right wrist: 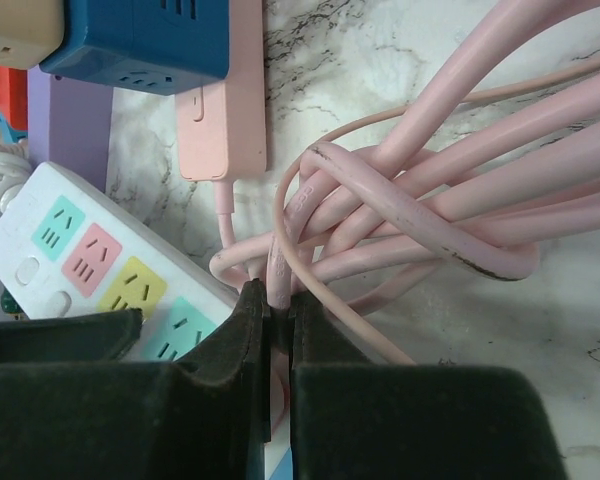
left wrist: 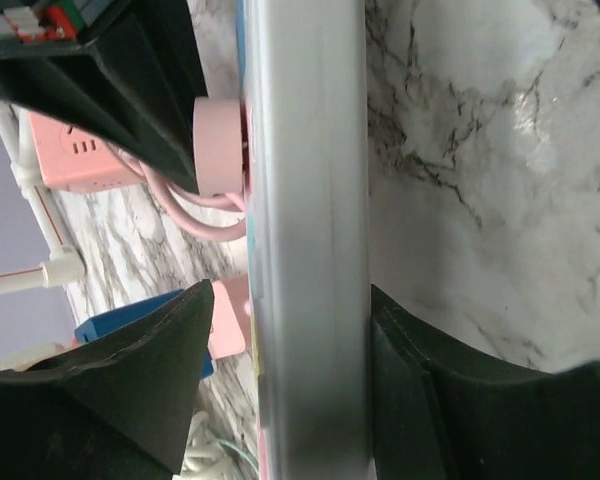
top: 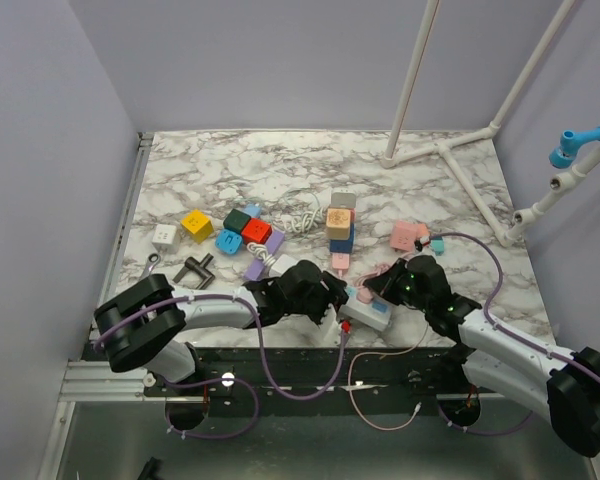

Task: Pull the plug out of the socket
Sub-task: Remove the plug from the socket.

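A white power strip (top: 367,313) with coloured sockets (right wrist: 90,255) lies near the table's front edge between both arms. In the left wrist view it shows edge-on as a grey bar (left wrist: 305,200), with the pink plug (left wrist: 218,145) seated in its face. My left gripper (left wrist: 292,295) straddles the strip. Its right finger (left wrist: 410,370) touches the strip and its left finger (left wrist: 170,350) stands a little off it. My right gripper (right wrist: 278,300) is shut on the pink cable (right wrist: 285,230) just where it leaves the plug. The coiled rest of the cable (right wrist: 430,190) lies beside it.
A stack of socket cubes (top: 341,225), a pink adapter (top: 408,236), several coloured cubes (top: 245,228), a white cord (top: 298,212) and a black clamp (top: 195,270) lie behind the grippers. A white pipe frame (top: 450,150) stands at the back right.
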You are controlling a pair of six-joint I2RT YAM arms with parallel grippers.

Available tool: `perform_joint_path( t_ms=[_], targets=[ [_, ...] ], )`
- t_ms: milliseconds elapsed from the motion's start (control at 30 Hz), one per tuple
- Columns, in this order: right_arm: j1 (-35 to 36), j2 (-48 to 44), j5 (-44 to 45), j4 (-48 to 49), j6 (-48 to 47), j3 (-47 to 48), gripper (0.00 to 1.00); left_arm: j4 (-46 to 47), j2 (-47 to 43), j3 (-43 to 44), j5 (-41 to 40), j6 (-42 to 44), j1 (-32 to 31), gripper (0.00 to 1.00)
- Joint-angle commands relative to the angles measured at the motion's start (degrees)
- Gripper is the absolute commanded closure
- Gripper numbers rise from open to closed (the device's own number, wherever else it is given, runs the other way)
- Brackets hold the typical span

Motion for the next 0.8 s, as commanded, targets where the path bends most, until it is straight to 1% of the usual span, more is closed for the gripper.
perform_joint_path(
  t_ms=[0, 33, 133, 233, 367, 467, 567, 667, 767],
  targets=[
    [0.5, -0.4, -1.2, 2.2, -0.6, 0.9, 0.99, 3.4, 2.1, 2.6, -0.9, -4.7, -2.8, 0.45],
    [0.5, -0.3, -1.3, 2.2, -0.7, 1.2, 0.99, 3.9, 2.4, 3.0, -1.3, -5.1, -3.5, 0.48],
    [0.5, -0.5, -1.5, 2.0, -0.9, 1.9, 0.99, 4.4, 3.1, 3.5, -2.5, -6.2, -4.8, 0.55],
    [0.5, -1.6, -1.8, 1.3, -0.6, 2.5, 0.99, 4.9, 4.0, 3.6, -4.0, -6.2, -5.3, 0.61],
    [0.5, -3.4, -1.9, 0.6, 0.1, 2.6, 0.99, 7.9, 5.8, 4.6, -6.6, -5.1, -5.7, 0.73],
    [0.5, -4.7, -2.1, 0.4, 0.3, 2.7, 0.99, 10.3, 6.7, 4.9, -8.6, -3.9, -5.7, 0.85],
    [0.5, -5.5, -2.4, 0.6, 0.1, 3.2, 0.99, 12.3, 6.4, 4.5, -10.0, -3.5, -5.7, 1.0],
    [0.5, -6.2, -1.5, 0.5, 0.9, 4.2, 0.99, 16.0, 5.4, 2.8, -11.3, -3.2, -5.6, 1.0],
    [0.5, -8.0, -1.1, 0.1, 1.6, 5.4, 0.99, 22.0, 3.3, -1.2, -11.7, -1.0, -5.5, 1.0]
  ],
)
